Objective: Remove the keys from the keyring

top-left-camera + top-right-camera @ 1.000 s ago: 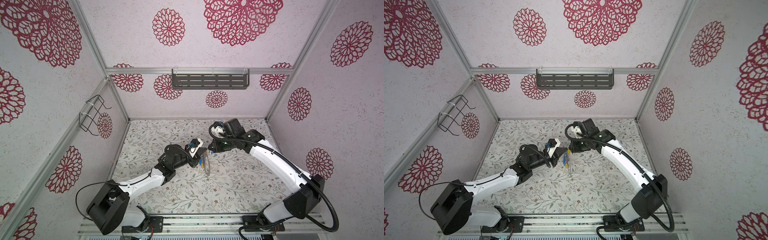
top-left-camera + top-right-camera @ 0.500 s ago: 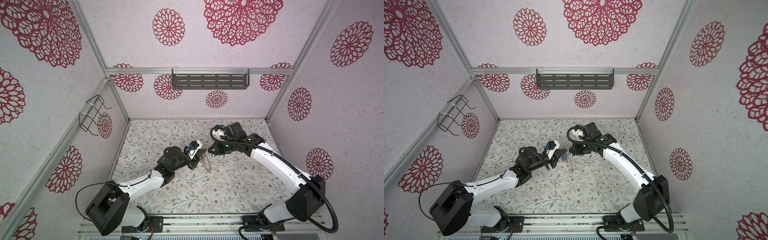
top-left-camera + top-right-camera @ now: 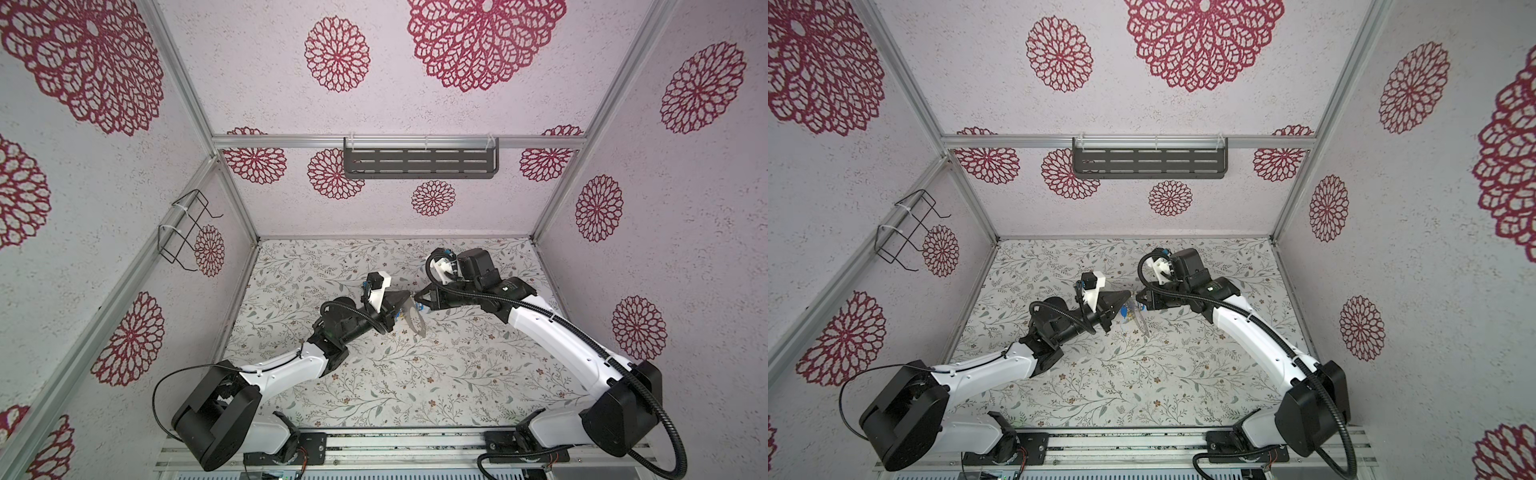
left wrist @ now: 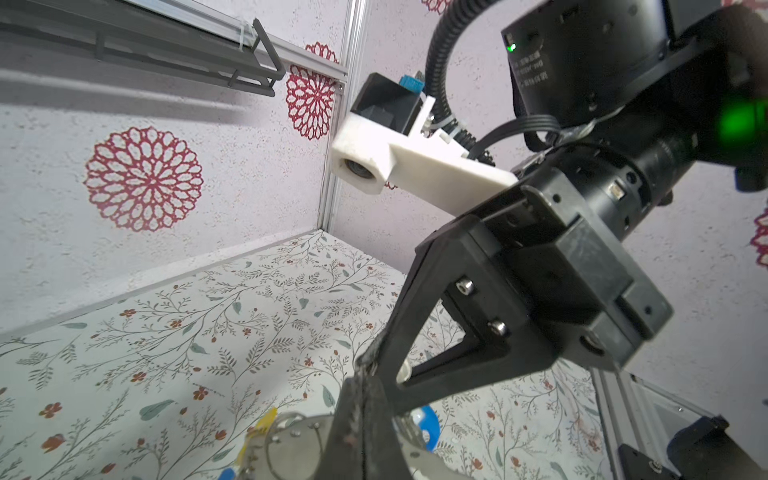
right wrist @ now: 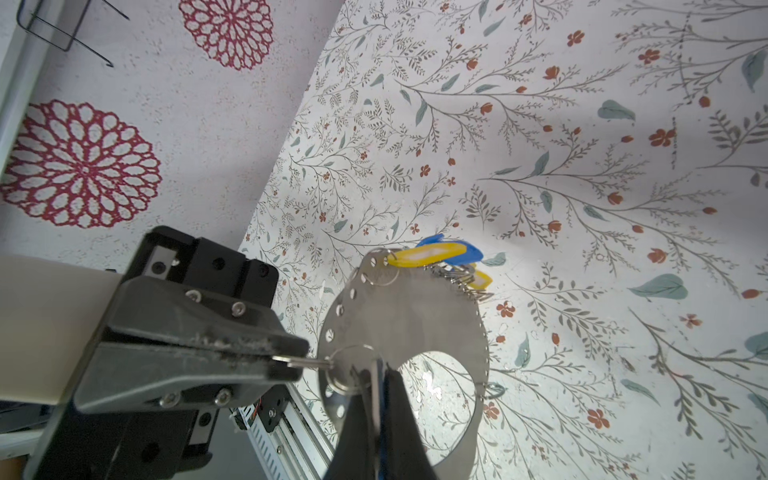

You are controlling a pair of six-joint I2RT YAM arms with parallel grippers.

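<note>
Silvery and flat, the keyring (image 5: 399, 316) hangs in the air over the middle of the desk (image 3: 374, 374), held up between the two arms. The left gripper (image 5: 299, 361) is closed on a small metal loop (image 5: 320, 363) threaded through the keyring's rim. The right gripper (image 5: 376, 374) is closed too, and appears to pinch a blue key (image 4: 426, 419) right beside that loop. The other yellow and blue keys (image 5: 432, 255) bunch together on the opposite side of the rim.
</note>
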